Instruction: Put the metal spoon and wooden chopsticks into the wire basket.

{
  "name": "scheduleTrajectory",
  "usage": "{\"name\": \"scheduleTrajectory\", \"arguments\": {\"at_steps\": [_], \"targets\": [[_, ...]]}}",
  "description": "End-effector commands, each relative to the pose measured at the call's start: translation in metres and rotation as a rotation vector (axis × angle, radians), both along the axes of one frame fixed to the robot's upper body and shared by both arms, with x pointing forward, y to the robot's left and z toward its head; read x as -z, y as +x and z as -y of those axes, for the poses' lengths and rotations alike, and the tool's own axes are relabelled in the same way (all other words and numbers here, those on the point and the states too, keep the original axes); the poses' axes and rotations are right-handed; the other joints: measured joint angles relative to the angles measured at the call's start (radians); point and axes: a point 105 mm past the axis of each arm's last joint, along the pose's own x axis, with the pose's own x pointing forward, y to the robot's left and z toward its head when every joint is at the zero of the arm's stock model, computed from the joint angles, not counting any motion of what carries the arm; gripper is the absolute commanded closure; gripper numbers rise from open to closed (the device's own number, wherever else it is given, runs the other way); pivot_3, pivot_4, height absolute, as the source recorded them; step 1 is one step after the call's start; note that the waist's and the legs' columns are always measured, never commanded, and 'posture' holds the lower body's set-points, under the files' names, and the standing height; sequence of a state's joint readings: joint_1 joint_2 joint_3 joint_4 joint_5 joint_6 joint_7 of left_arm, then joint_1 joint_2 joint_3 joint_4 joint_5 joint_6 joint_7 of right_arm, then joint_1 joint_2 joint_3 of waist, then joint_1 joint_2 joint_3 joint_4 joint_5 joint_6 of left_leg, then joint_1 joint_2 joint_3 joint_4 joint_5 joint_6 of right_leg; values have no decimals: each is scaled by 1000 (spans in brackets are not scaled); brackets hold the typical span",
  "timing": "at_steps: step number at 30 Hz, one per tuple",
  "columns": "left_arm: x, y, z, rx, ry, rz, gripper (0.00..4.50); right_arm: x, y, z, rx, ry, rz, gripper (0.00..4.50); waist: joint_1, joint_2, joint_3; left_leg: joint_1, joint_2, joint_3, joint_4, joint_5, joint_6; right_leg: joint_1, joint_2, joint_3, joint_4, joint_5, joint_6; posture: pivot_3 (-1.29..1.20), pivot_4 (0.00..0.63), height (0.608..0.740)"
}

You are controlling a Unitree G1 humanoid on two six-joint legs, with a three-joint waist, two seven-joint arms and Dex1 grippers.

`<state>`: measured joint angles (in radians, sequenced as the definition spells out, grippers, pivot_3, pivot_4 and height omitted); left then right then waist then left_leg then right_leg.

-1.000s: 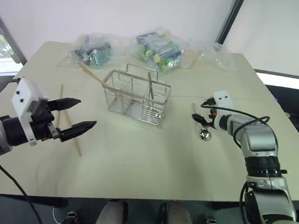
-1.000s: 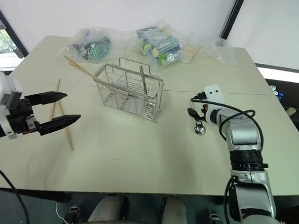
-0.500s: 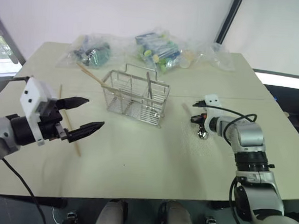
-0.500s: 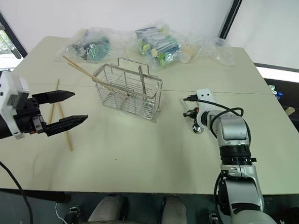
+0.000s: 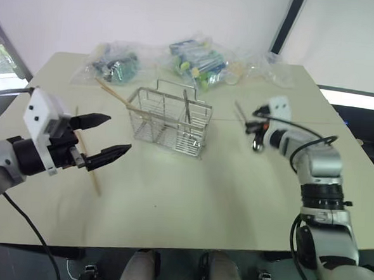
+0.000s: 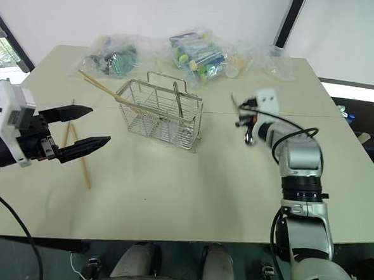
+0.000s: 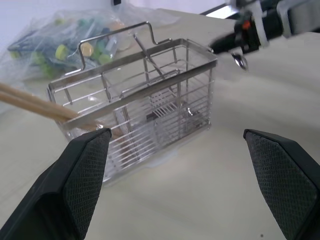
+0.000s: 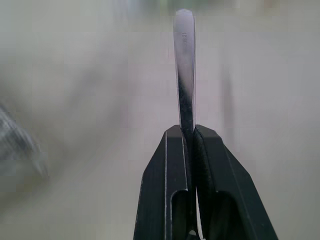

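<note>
Two pincers are working over the table point(image 5: 190, 197): the wire basket point(image 5: 169, 121) is sitting toward its far edge, the left pincer point(image 5: 104, 137) hanging spread, the right pincer point(image 5: 252, 126) pinching the metal spoon point(image 5: 258, 142) aloft, loose wooden chopsticks point(image 5: 87, 162) lying near the left edge.

The slim shiny metal spoon point(image 5: 248, 123) is raised off the table, right of the rectangular silver wire basket point(image 5: 169, 122). Two light-brown wooden chopsticks lean over the basket's left rim; two more point(image 6: 78, 156) lie flat to its left.
</note>
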<state>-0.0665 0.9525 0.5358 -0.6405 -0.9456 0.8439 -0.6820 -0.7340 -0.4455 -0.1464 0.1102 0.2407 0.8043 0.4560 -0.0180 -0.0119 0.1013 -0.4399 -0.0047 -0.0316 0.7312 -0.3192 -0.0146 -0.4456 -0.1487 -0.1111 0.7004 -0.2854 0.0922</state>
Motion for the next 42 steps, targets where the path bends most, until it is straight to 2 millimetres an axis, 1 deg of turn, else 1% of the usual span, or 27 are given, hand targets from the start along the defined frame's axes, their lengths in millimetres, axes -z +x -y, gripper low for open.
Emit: {"name": "scheduleTrajectory", "arguments": {"at_steps": [1, 3, 4, 5, 7, 9, 12, 13, 16, 20, 23, 25, 27, 28, 30, 31, 32, 33, 34, 35, 40, 42], "targets": [[-12, 6, -2, -14, 1, 57, 0, -92, -10, -22, -85, 135, 313, 4424, -3, 0, 0, 0, 0, 0, 0, 0, 0, 0, 1, 0, 0, 0, 1, 0, 150, 633], [-15, 8, -1, -10, -10, 68, 0, -116, -15, -39, -126, 230, 372, 4424, -5, -1, 0, 0, 0, 0, -1, 0, 0, -1, 1, 0, 1, 1, 1, 0, 150, 633], [-16, 9, -1, -8, -14, 72, 0, -123, -16, -45, -143, 262, 384, 4424, -4, -2, -1, 0, 1, 0, -1, 0, 0, -2, 2, 0, 1, 1, 1, 0, 150, 633], [-18, 10, 0, -7, -16, 78, 0, -127, -19, -58, -178, 298, 395, 4424, -3, -2, -1, 0, 1, -1, -1, 0, 0, -2, 3, 0, 2, 1, 1, 0, 150, 633], [-20, 13, 0, -8, -21, 90, 0, -129, -25, -82, -240, 344, 399, 4424, -3, -3, -2, 0, 2, -1, -1, 0, 1, -6, 5, 0, 2, 1, 1, 0, 150, 633], [-22, 15, 1, -9, -24, 98, 0, -123, -29, -103, -290, 372, 379, 4424, -2, -3, -2, -1, 2, -2, -1, 0, 1, -8, 6, 0, 2, 1, 1, 0, 150, 633], [-24, 17, 0, -13, -24, 105, 0, -114, -33, -124, -338, 402, 351, 4424, -2, -3, -2, -2, 2, -1, -1, 0, 1, -10, 6, 1, 3, 1, 1, 0, 150, 633], [-24, 18, 0, -15, -24, 107, 0, -112, -34, -128, -346, 411, 343, 4424, -2, -3, -2, -3, 2, -1, -1, 0, 1, -11, 6, 1, 3, 1, 1, 0, 150, 633], [-26, 17, -1, -24, -25, 119, 0, -97, -30, -139, -352, 471, 294, 4424, -4, -3, -2, -3, 2, -1, -1, 0, 1, -11, 14, 1, 3, 1, 1, 0, 150, 633], [-27, 16, -1, -31, -26, 130, 0, -81, -27, -148, -368, 536, 264, 4424, -5, -3, -2, -3, 2, 2, 0, 0, 1, -11, 15, 2, 3, 1, 1, 0, 150, 633], [-28, 16, -1, -38, -29, 135, 0, -69, -26, -155, -385, 544, 242, 4424, -5, -3, -1, -3, 1, 2, 0, 0, 1, -11, 15, 3, 3, 1, 1, 0, 150, 633], [-29, 16, -1, -43, -28, 139, 0, -60, -24, -158, -385, 543, 222, 3729, -5, -3, -2, -3, 1, 2, 0, 0, 1, -11, 15, 3, 4, 1, 1, 0, 150, 633], [-29, 16, -2, -47, -28, 142, 0, -52, -21, -157, -378, 541, 208, 3056, -5, -3, -2, -3, 1, 2, 0, 0, 1, -11, 15, 3, 4, 1, 1, 0, 150, 633], [-30, 16, -2, -50, -28, 145, 0, -50, -20, -155, -369, 540, 206, 2639, -5, -2, -1, -3, 1, 2, 0, 0, 1, -12, 15, 3, 4, 1, 1, 0, 150, 633], [-32, 15, -4, -57, -29, 150, 0, -49, -17, -151, -346, 536, 212, 2263, -6, -3, -2, -3, 1, 2, 0, 0, 1, -12, 15, 3, 5, 1, 1, 0, 150, 633], [-33, 15, -5, -60, -29, 151, 0, -49, -16, -149, -334, 533, 219, 1682, -6, -3, -2, -3, 1, 2, 0, 0, 1, -12, 15, 3, 5, 1, 1, 0, 150, 633], [-33, 15, -6, -62, -29, 151, 0, -50, -15, -148, -325, 531, 226, 1243, -6, -2, -1, -3, 1, 2, 0, 0, 1, -12, 15, 3, 5, 1, 1, 0, 150, 633], [-33, 16, -7, -65, -29, 151, 0, -51, -15, -146, -317, 530, 232, 654, -6, -3, -1, -3, 1, 2, 0, 0, 1, -12, 15, 3, 5, 1, 0, 0, 150, 633], [-33, 16, -8, -67, -29, 150, 0, -52, -14, -145, -311, 529, 239, 246, -6, -3, -1, -3, 1, 2, 0, 0, 1, -12, 15, 3, 5, 0, 0, 0, 150, 633], [-34, 17, -9, -69, -29, 150, 0, -52, -13, -144, -303, 528, 246, 109, -6, -3, -1, -3, 1, 2, 0, 0, 1, -12, 15, 3, 5, 0, -1, 0, 150, 633], [-37, 19, -9, -69, -29, 154, 0, -55, -10, -135, -267, 532, 263, 109, -5, -3, -2, -3, 1, 2, 0, 0, 1, -12, 15, 3, 5, -1, -2, 0, 150, 633], [-38, 19, -9, -69, -30, 159, 0, -64, -15, -132, -313, 520, 279, 109, -5, -3, -1, -3, 1, 2, 0, 0, 1, -12, 15, 3, 5, -1, -2, 0, 150, 633]]}}
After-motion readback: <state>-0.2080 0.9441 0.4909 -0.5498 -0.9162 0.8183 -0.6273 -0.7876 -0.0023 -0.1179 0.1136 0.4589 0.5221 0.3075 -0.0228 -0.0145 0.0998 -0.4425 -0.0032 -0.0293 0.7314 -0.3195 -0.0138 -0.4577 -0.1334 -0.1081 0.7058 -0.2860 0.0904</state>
